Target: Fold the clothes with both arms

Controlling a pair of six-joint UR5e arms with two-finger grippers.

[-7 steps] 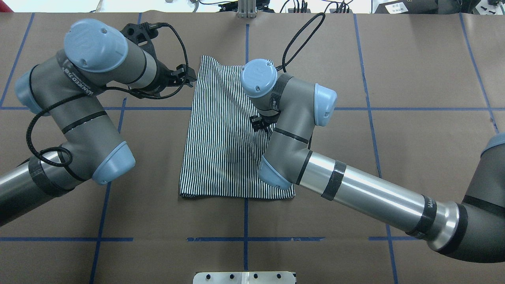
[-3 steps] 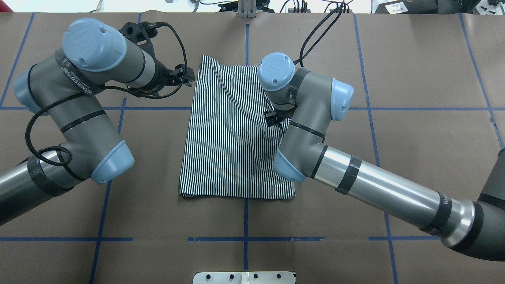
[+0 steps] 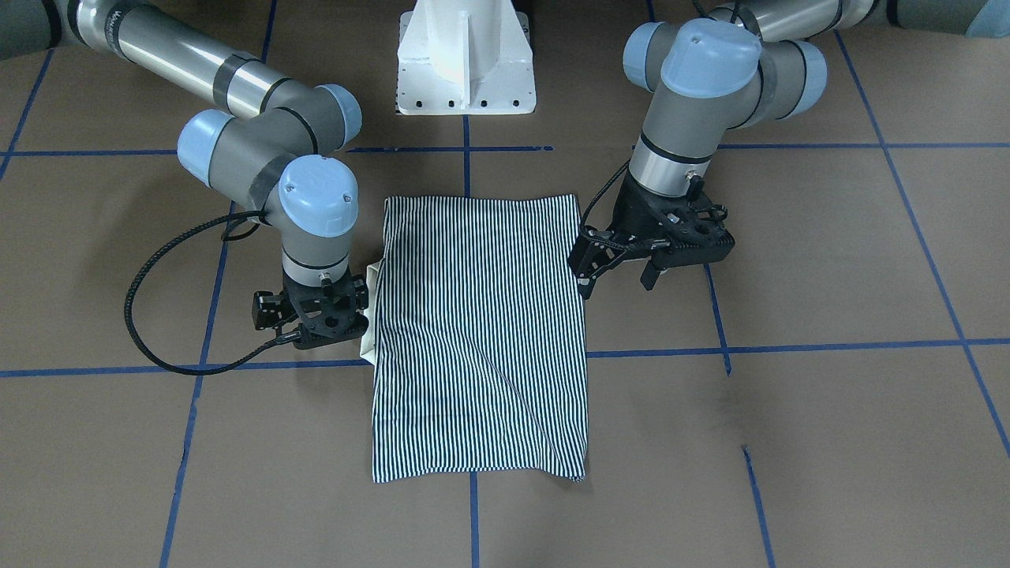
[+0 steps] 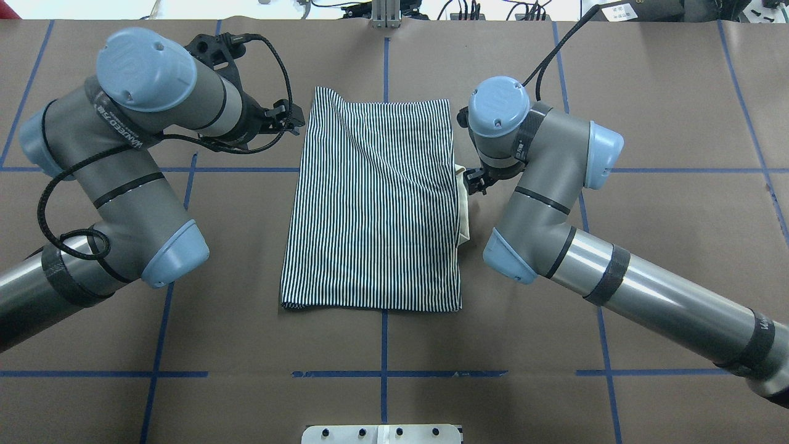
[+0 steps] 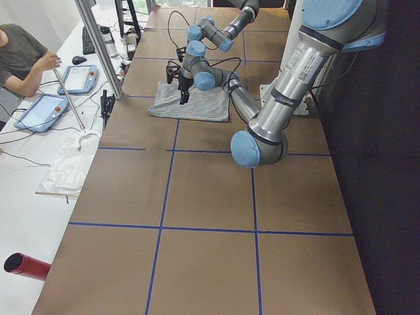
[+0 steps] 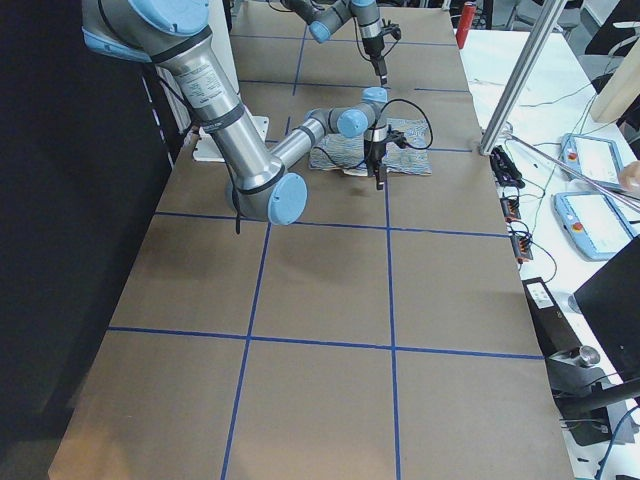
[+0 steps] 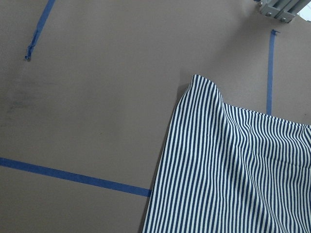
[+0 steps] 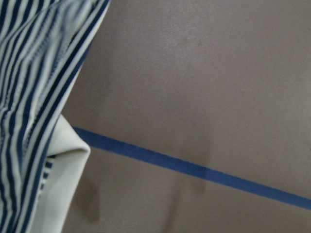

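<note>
front: polo shirt [image 3: 481, 331] lies flat mid-worktop [image 3: 789, 410], folded to a tall rectangle, sleeves tucked out of sight. left fingers [image 3: 590, 264] are spread, empty, just off one long edge. right fingers [image 3: 323, 331] point down beside the other edge, by the cream collar [image 3: 368, 315]; they're parted, empty
overhead: one arm per long side, nothing over the cloth. I read that as both standing clear between folds, flanking so each can take its own edge. collar [image 4: 463, 209] pokes out on the right, so that side isn't tidy yet
left side: shirt [image 5: 190, 105] is far up the worktop, too small to add anything; person [image 5: 23, 56] at the bench
right side: same story, right arm's wrist stands upright at the shirt edge
left wrist: sees only the shirt corner [image 7: 233, 174] and blue tape [image 7: 73, 174], no cloth held
right wrist: collar [image 8: 58, 194] and striped edge are close under it, fingers out of shot. likely next is a cross fold, collar tucked first
</note>
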